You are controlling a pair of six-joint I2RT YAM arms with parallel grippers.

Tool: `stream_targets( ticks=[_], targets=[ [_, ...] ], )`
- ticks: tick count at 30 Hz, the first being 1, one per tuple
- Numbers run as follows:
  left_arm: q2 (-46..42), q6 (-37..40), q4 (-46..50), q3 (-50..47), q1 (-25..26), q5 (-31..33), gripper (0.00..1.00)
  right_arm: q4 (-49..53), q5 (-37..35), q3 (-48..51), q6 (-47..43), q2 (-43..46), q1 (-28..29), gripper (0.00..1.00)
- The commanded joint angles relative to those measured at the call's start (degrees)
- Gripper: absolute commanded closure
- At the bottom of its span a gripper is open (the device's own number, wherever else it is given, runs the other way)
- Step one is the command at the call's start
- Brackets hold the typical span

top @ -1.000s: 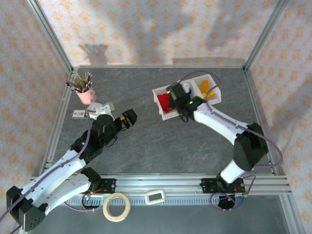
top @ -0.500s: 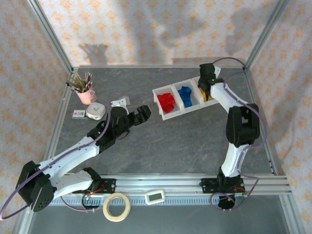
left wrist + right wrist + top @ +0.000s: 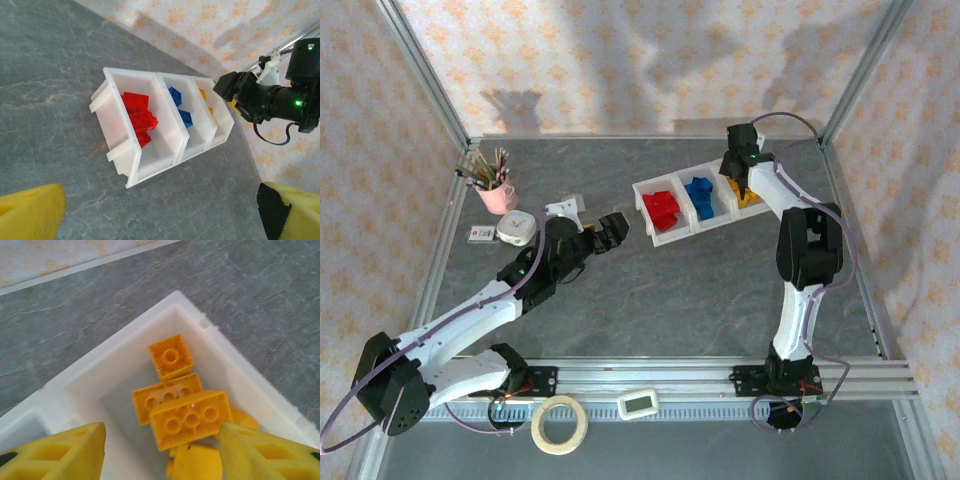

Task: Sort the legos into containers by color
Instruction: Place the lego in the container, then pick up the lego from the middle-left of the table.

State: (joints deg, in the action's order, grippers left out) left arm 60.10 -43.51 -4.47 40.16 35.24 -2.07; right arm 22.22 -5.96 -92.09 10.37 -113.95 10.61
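While hovering over the right end of the containers (image 3: 668,238), shows the right gripper (image 3: 161,427) released, pinching nothing, above yellow-orange legos (image 3: 190,417) lying inside. Shows red legos (image 3: 139,116) at the left end, blue legos (image 3: 182,117) in the middle. Shows the left gripper (image 3: 616,228) parted, empty, near the row.

I've got my right arm stretched far forward, right gripper (image 3: 744,183) tipped downward, fingers spread. My left arm reaches diagonally inward, left gripper (image 3: 613,228) high, fingers wide apart.
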Motion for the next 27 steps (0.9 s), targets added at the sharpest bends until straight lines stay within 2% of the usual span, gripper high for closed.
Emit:
stream_targets(
  ticks=[1,8,14,20,27],
  targets=[
    [-3.27,1.22,1.72,0.89,-0.17,3.09,0.01,0.1,2.53,4.56,0.73,9.15,4.78,0.37],
    [-11.04,1.27,10.13,-0.88,-0.96,6.65,0.01,-1.88,5.5,14.46,2.35,16.97,16.64,0.32],
    [-19.05,-0.7,19.99,-2.12,-1.22,10.34,0.01,-2.99,6.93,17.3,1.8,18.64,28.55,0.28],
    [-26.86,-3.36,29.67,-2.29,-1.25,14.71,0.01,-3.63,6.22,13.32,-4.0,12.55,38.7,0.24],
    [-32.31,-5.31,34.97,-2.44,-1.23,17.3,0.01,-6.82,12.57,6.21,-11.99,0.49,42.7,0.22]
  ],
)
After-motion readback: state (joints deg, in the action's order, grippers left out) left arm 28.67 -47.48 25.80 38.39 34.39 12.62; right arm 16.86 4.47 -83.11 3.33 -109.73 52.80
